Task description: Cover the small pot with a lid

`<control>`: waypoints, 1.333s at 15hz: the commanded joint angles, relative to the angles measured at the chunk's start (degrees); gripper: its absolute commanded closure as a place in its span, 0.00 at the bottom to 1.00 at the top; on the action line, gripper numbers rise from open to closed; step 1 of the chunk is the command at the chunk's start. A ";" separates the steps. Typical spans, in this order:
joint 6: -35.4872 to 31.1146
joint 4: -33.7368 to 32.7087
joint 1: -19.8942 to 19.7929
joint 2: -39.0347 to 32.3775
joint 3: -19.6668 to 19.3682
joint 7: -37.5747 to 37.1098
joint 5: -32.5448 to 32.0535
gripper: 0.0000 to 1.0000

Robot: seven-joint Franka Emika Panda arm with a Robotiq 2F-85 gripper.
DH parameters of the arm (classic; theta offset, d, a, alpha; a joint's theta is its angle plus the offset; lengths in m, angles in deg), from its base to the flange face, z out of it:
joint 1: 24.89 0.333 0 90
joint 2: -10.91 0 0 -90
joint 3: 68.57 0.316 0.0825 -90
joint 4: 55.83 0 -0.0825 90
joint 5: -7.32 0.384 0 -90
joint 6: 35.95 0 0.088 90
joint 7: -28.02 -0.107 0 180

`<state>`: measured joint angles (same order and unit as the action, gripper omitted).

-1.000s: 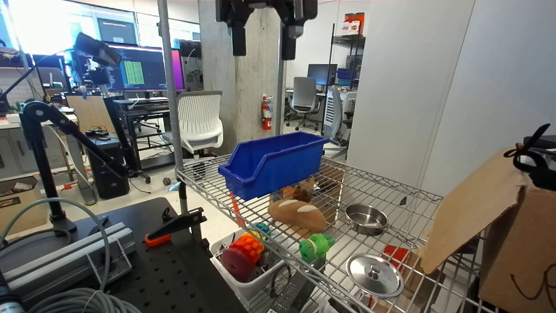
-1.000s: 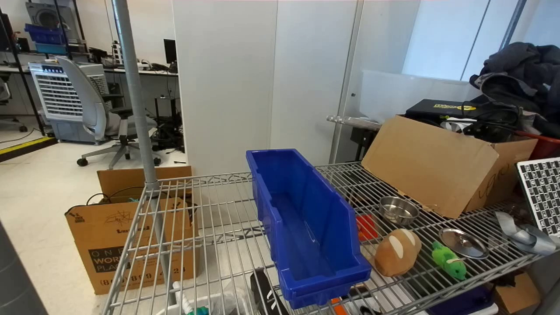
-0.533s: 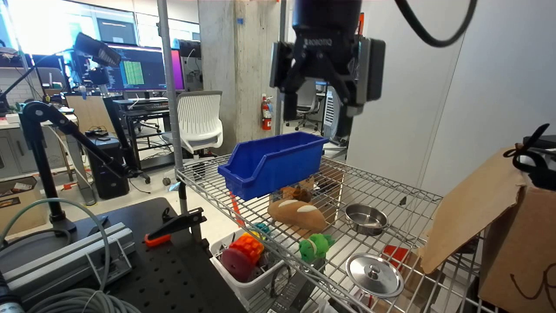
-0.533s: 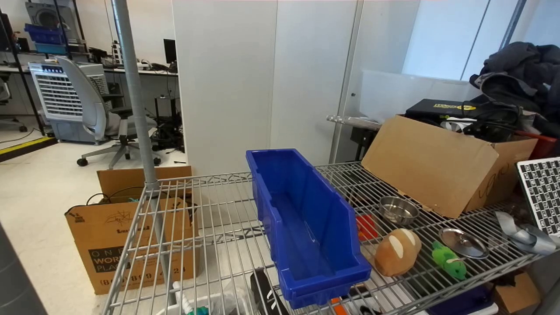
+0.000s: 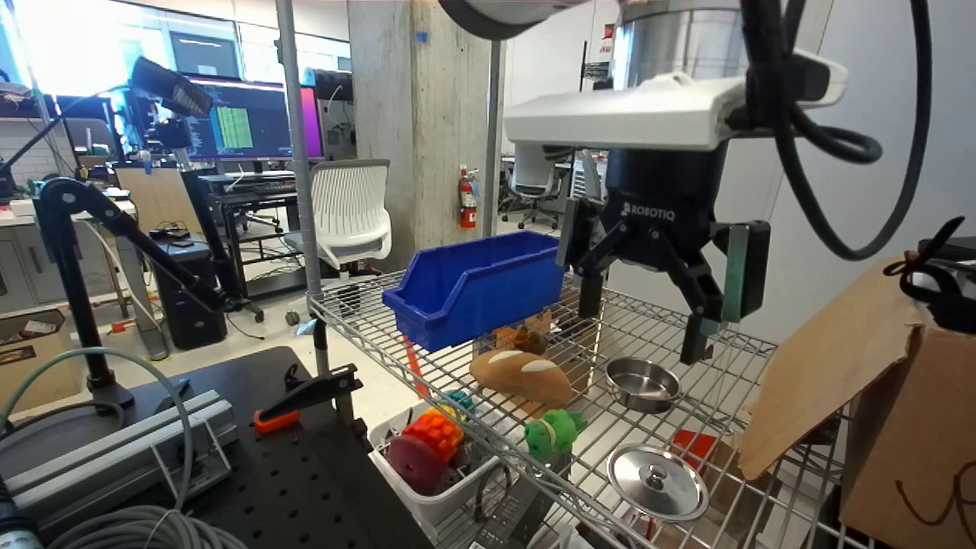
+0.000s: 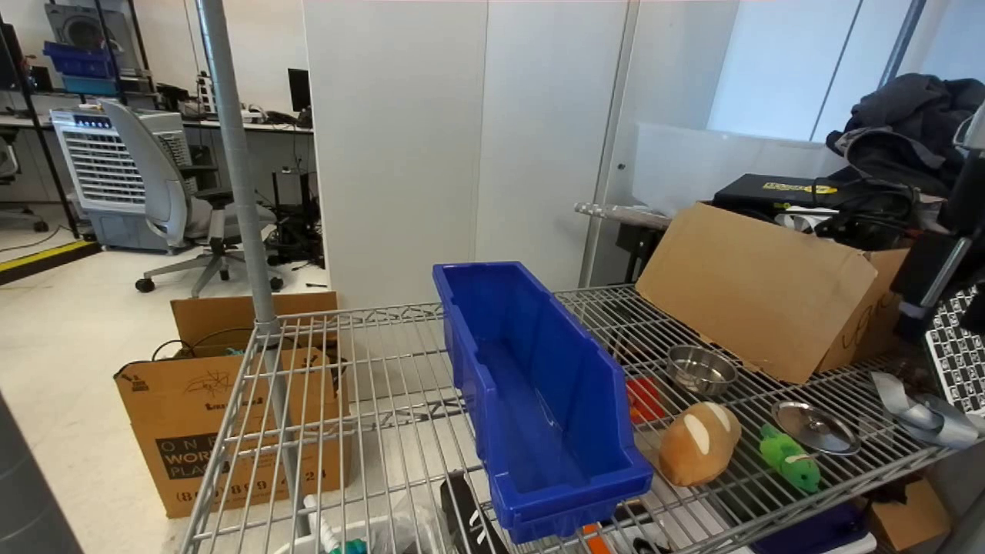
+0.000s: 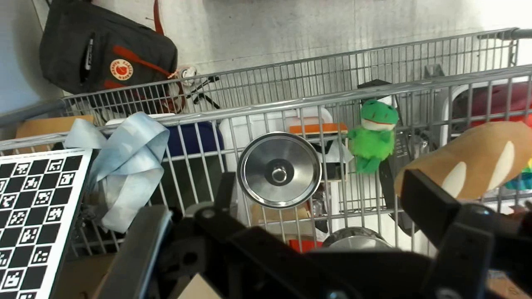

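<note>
End effector [image 5: 642, 326] w/ jaws apart, above rack [image 7: 307, 101]; lid [image 5: 657, 483] nr edge, gap to pot [image 5: 643, 385]

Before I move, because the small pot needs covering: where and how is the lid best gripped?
Probably by its central knob, straight from above, the open gripper closing around it. The lid lies knob-up on the wire shelf, so the knob stands clear, while the low rim seems harder to pinch.
</note>
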<state>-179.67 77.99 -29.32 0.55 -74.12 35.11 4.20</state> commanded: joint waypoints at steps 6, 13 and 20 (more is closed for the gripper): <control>-0.50 -11.50 0.79 -15.29 -0.75 -4.77 -5.69 0.00; -2.56 -17.02 1.45 -23.81 -1.00 -4.80 -7.18 0.00; -5.88 -21.07 2.14 -29.82 -1.18 -4.78 -6.84 0.00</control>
<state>-184.47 59.32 -28.45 -26.74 -74.19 31.63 -1.36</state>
